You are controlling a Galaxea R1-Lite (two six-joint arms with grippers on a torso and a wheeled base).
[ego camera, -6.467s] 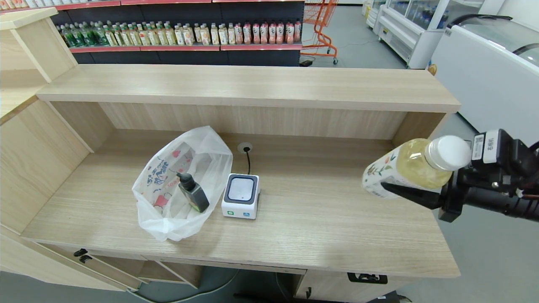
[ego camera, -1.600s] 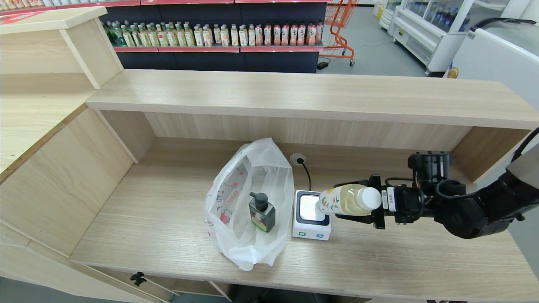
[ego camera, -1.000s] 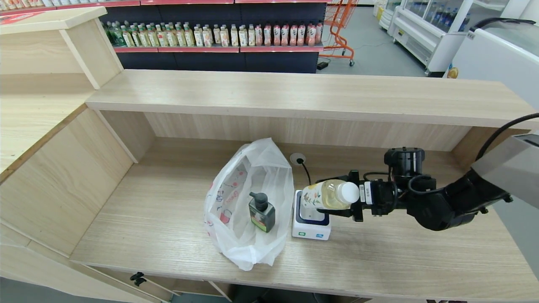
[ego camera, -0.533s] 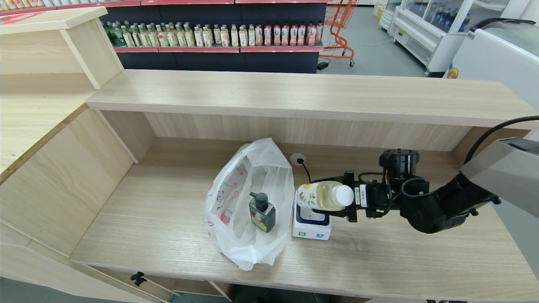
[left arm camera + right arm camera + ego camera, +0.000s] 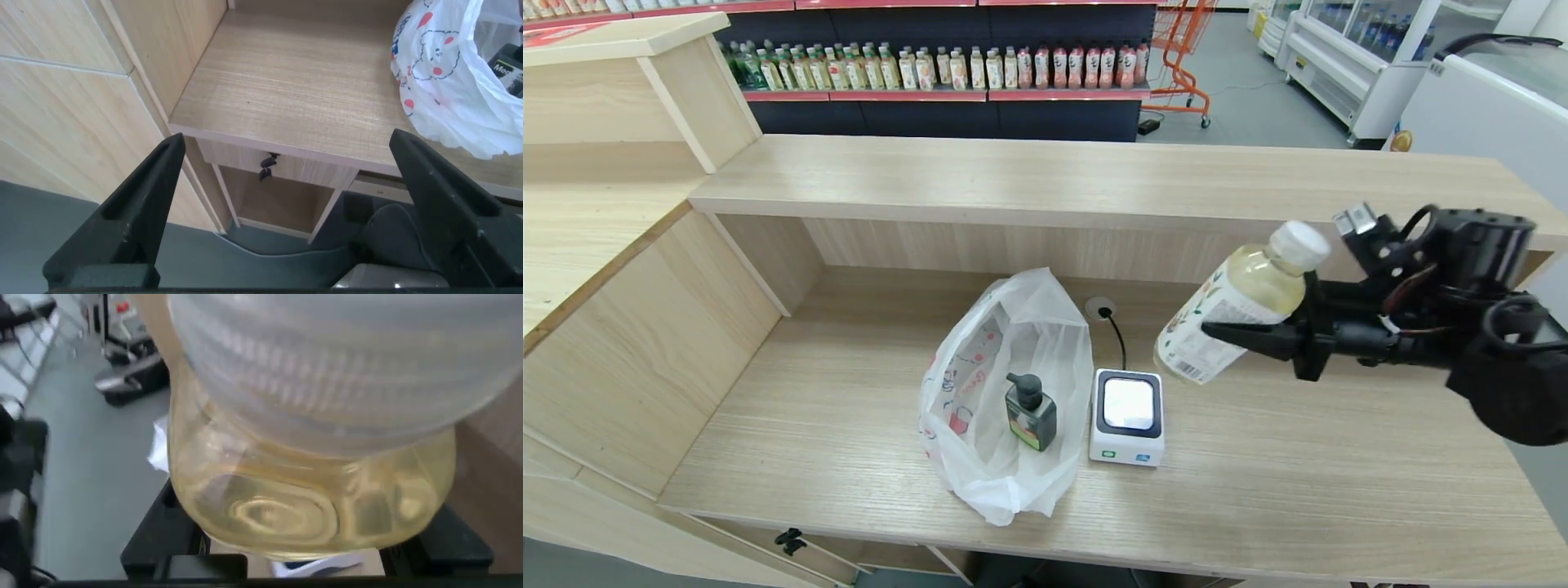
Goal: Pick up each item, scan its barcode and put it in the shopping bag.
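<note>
Task thing in hand: we count one clear plastic bottle of pale yellow drink (image 5: 1245, 290) with a white cap and a flowered label. It is up in the air over the right half of the table (image 5: 1298, 482), touching neither the table nor anything on it.
Bottle pose: it is tilted, with the cap up toward the table's back right corner and the base down toward the middle. We can see a barcode on the label near the base.
Right claw: the right claw (image 5: 1223, 322) is clamped on this bottle across its body. One dark finger (image 5: 1250, 336) lies along the near side and the other is hidden behind the bottle. In the right wrist view we see the bottle's (image 5: 310, 457) shoulder and liquid pressed close to the lens.
Left claw: the left claw (image 5: 288, 140) has its two fingers wide apart and holds nothing. It sits off the table's (image 5: 286, 73) front edge, near the front left corner.
Bag: we count one thin white plastic shopping bag with red and dark print (image 5: 960, 384). It lies open near the middle of the table and reaches close to the front edge.
In the bag: we count one dark green pump bottle with a black pump head (image 5: 1031, 415), standing upright.
Scanner: we count one small white box scanner with a dark-framed window on top (image 5: 1128, 406). It stands just beside the bag on the side toward the right edge.
Cable: one black cable (image 5: 1117, 336) runs from the scanner to a round hole near the table's back edge.
</note>
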